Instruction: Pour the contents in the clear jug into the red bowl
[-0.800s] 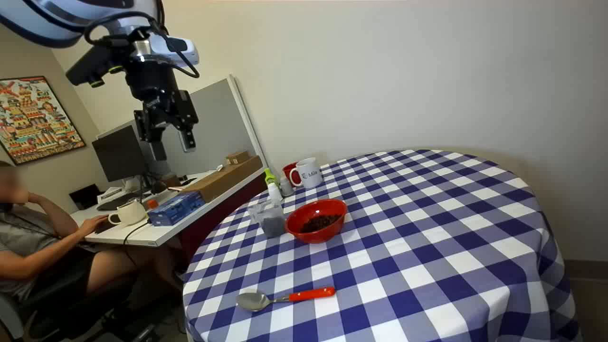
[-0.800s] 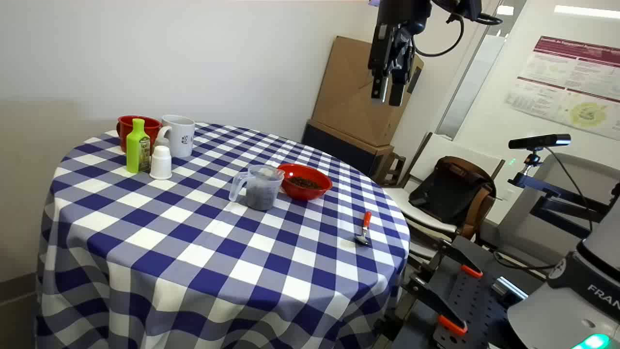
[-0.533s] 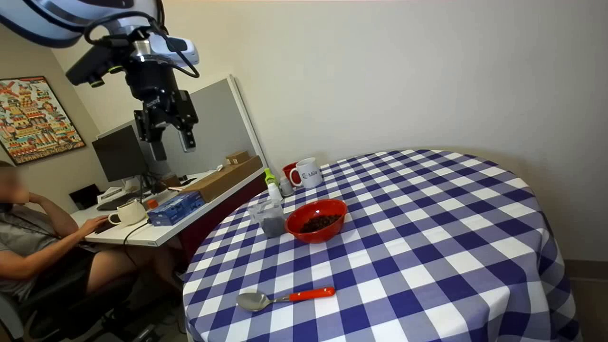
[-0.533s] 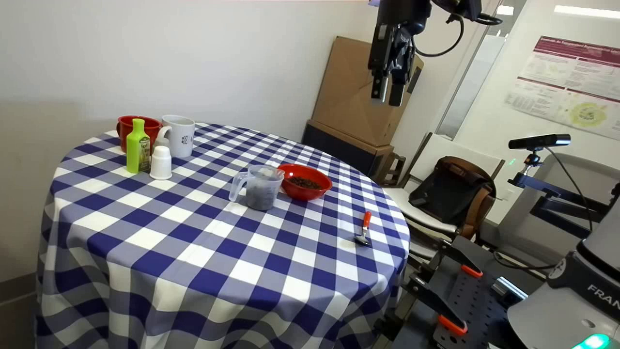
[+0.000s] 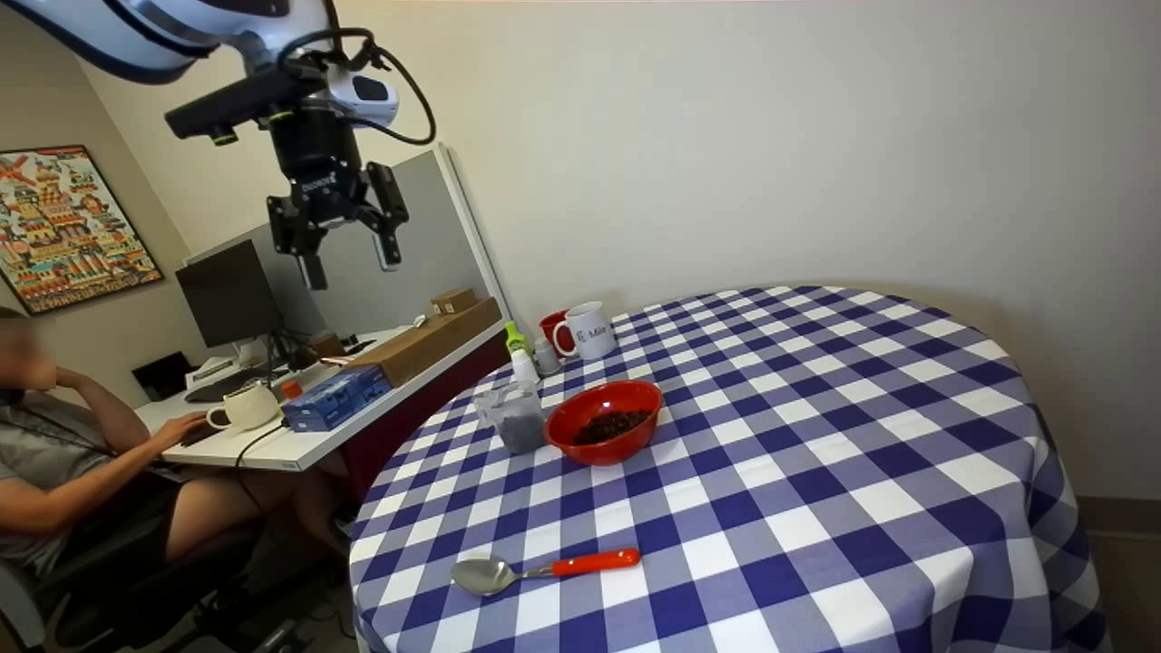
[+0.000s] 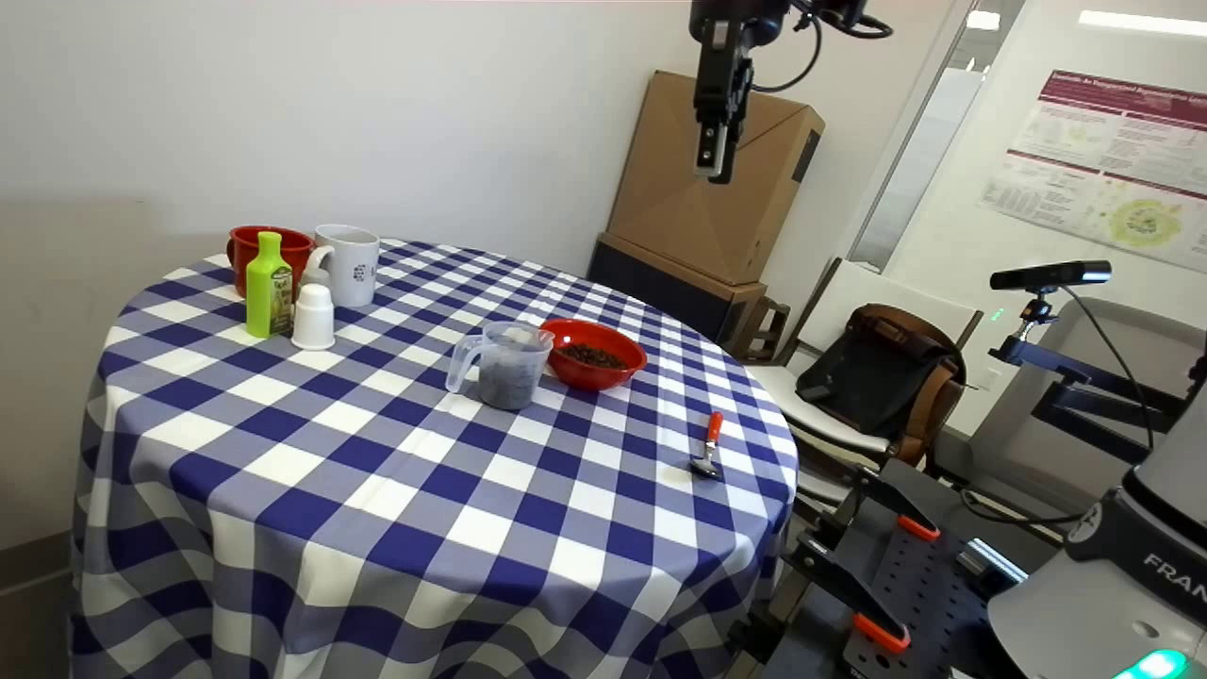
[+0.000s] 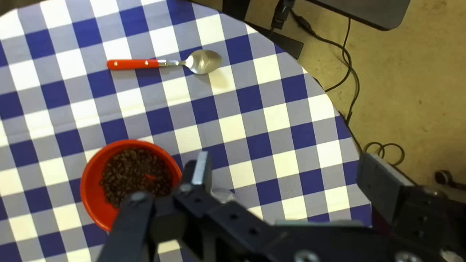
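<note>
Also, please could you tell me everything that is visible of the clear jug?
The clear jug is see-through and colourless, seemingly plastic, with an open top and a side handle. Greyish contents fill its lower part; what they are I cannot tell. It stands upright on the checked tablecloth, beside the red bowl, handle pointing away from it; whether they touch is unclear. The pincer is apart from it.

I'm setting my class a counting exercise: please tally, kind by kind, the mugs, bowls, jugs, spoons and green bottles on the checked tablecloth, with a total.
Mugs: 2, white mug and red mug
Bowls: 1, red bowl
Jugs: 1, clear jug
Spoons: 1, orange-handled spoon
Green bottles: 1, lime green bottle
Total: 6
</note>
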